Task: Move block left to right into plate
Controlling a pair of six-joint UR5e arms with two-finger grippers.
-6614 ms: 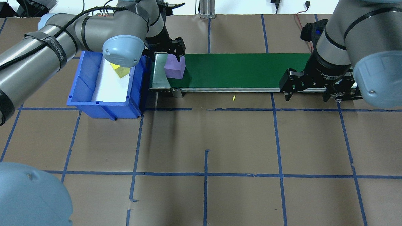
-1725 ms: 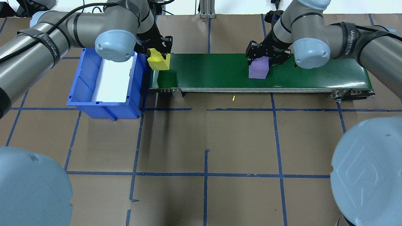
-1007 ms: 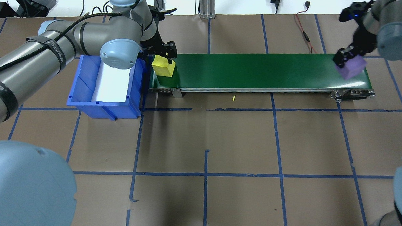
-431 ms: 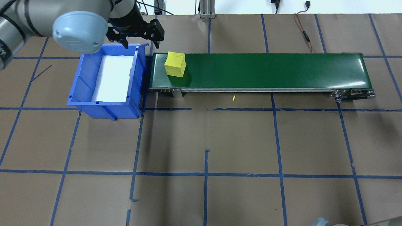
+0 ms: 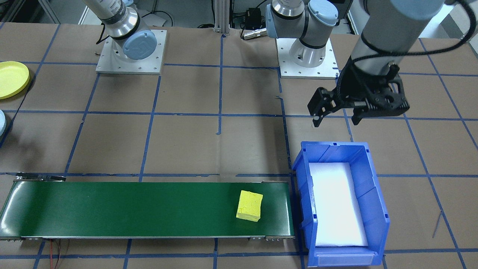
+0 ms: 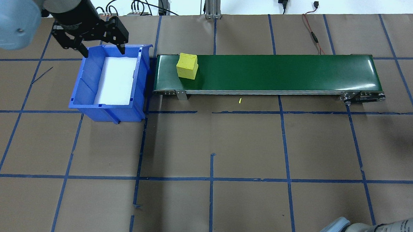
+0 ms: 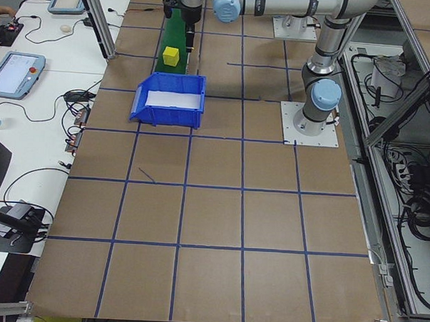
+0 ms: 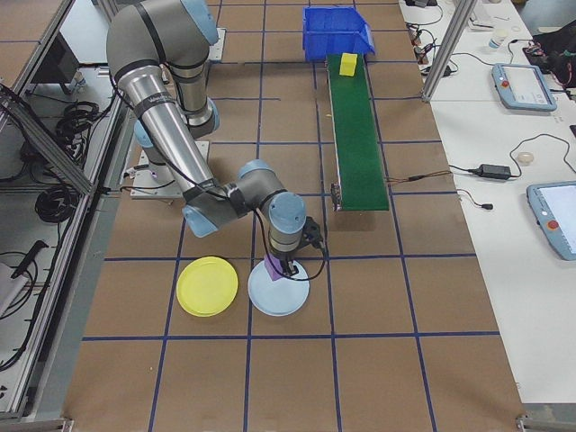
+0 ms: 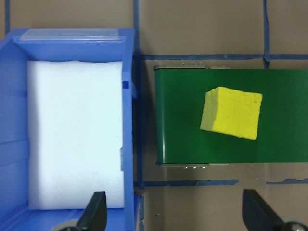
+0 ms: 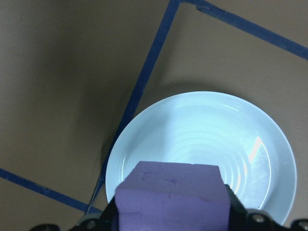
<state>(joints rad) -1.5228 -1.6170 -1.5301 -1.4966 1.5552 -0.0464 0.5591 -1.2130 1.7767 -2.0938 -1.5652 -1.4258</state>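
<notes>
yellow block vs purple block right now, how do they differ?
Colour: the yellow block is yellow, the purple block purple. Support: yellow block lies free on the green conveyor belt; purple block is gripped by the right gripper. Place: yellow block sits beside the blue bin; purple block hangs above the pale blue plate. Both look like foam cubes.

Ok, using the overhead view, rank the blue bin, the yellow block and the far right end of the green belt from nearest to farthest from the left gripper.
1. Blue bin: directly under the left gripper, which hangs near its front right corner.
2. Yellow block: to the gripper's right, on the near end of the green belt.
3. The belt's right end: far across the table.
</notes>
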